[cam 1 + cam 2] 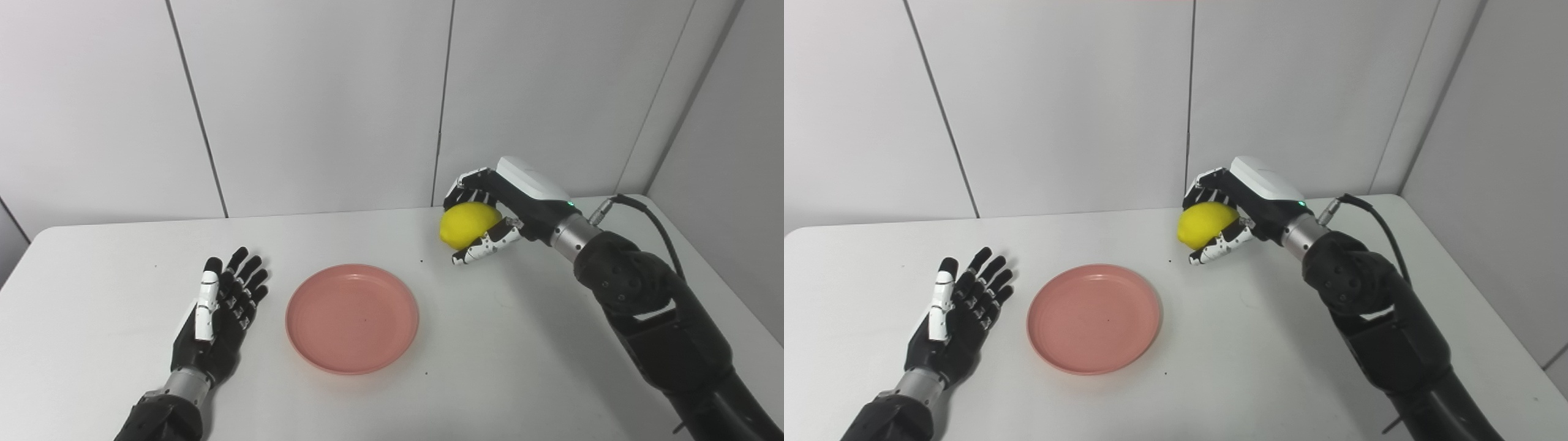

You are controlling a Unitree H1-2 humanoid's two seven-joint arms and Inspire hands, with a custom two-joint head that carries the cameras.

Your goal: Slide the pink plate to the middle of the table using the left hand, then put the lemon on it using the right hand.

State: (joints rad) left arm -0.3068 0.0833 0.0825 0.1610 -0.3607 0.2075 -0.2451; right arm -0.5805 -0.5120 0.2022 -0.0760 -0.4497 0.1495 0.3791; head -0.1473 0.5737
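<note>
My right hand [493, 211] is wrapped around the lemon [468, 224]: the fingers [467, 188] curl over its far top side and the thumb [487, 246] presses in from the near underside, so the fruit is pinched between them with its left end poking out past the palm. I see the hand and lemon at the far right part of the table [520, 343], close to the back wall [318, 104]; whether the lemon is raised clear of the surface or just resting on it I cannot tell from either eye view. A dark cable [649, 217] loops off the wrist behind the forearm.

From that hand, the pink plate [352, 318] lies nearer to me and to the left, well apart from the lemon, with bare white tabletop between them. The plate sits flat, roughly in the middle of the table, and carries nothing but a tiny dark speck.

On the other side of the plate, my left hand [217, 309] lies low over the table with its fingers spread and stretched forward, holding nothing. It is just beside the plate's left rim but not touching it; a narrow strip of table shows between the fingertips and the rim.
</note>
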